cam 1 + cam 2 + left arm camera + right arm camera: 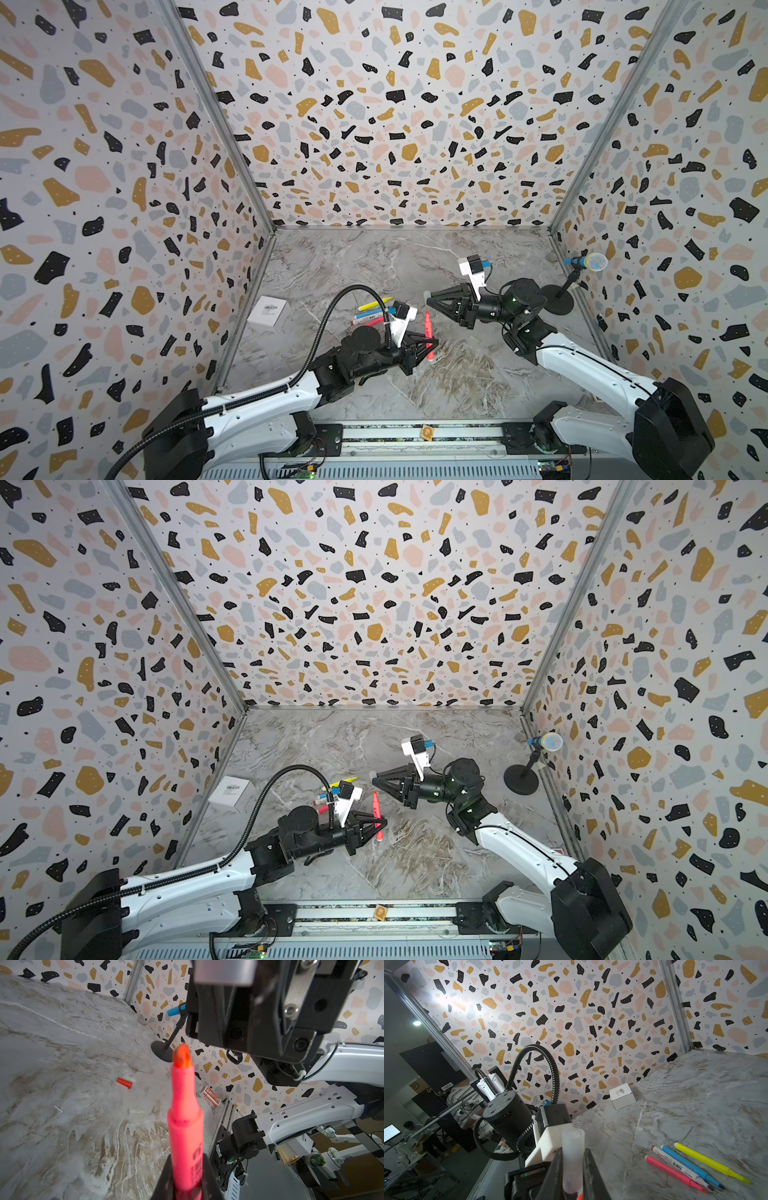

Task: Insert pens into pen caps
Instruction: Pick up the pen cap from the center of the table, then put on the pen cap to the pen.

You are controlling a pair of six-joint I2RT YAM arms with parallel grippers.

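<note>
Blurry and hidden bits
The pink pen (185, 1126) has a blurry tip and a cut-off bottom; black fingers (593, 1178) half hide the clear cap (572, 1155).

Both top views are bright and even, shadows soft, the patterned walls (395, 104) bowed by the wide lens. Near the wrist cameras the pink pen (185, 1126) and translucent cap (572, 1157) blur. In the right wrist view glare whitens one wall; the room beyond is dim.
</note>
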